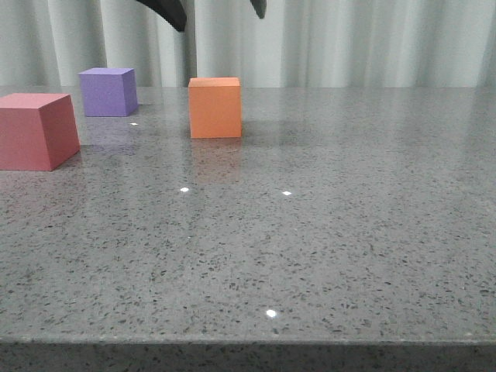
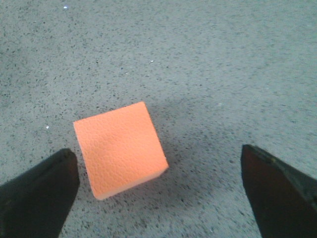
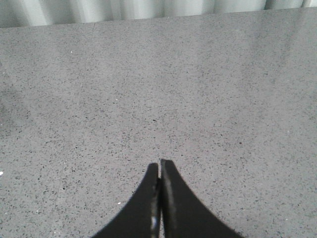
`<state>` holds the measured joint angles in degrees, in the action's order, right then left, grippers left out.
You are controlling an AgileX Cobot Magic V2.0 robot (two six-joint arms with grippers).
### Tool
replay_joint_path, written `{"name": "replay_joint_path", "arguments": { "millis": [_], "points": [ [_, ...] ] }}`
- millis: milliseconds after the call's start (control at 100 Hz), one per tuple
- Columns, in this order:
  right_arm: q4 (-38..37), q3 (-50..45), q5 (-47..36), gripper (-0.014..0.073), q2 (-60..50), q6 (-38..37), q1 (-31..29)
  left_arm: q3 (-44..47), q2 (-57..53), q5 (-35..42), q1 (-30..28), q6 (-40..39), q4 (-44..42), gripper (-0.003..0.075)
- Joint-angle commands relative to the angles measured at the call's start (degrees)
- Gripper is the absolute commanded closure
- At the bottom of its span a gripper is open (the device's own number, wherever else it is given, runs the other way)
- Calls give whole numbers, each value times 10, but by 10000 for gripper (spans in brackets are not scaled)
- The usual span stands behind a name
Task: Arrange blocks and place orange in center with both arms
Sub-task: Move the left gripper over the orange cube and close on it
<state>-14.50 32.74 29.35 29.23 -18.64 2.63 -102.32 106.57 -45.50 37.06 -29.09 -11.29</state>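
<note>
Orange cube point(image 2: 120, 148) sits skewed below wide-open left gripper point(image 2: 158, 193); right gripper point(image 3: 159, 166) closed, empty.

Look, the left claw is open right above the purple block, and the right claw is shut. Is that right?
Almost. The left claw is open, but the block under it is the orange block, not the purple block. The left wrist view shows this. The right claw is shut, as you said.
</note>
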Motion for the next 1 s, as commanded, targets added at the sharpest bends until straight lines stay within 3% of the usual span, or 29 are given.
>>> {"name": "replay_joint_path", "arguments": {
  "millis": [0,160,880,990],
  "points": [
    [-14,14,-39,660,0,4,-2,-26,-15,22,3,-32,-37,102],
    [-14,14,-39,660,0,4,-2,-26,2,22,3,-83,-85,102],
    [-14,14,-39,660,0,4,-2,-26,69,37,3,-82,-85,105],
    [-14,14,-39,660,0,4,-2,-26,69,36,3,-82,-86,193]
  ]
}}
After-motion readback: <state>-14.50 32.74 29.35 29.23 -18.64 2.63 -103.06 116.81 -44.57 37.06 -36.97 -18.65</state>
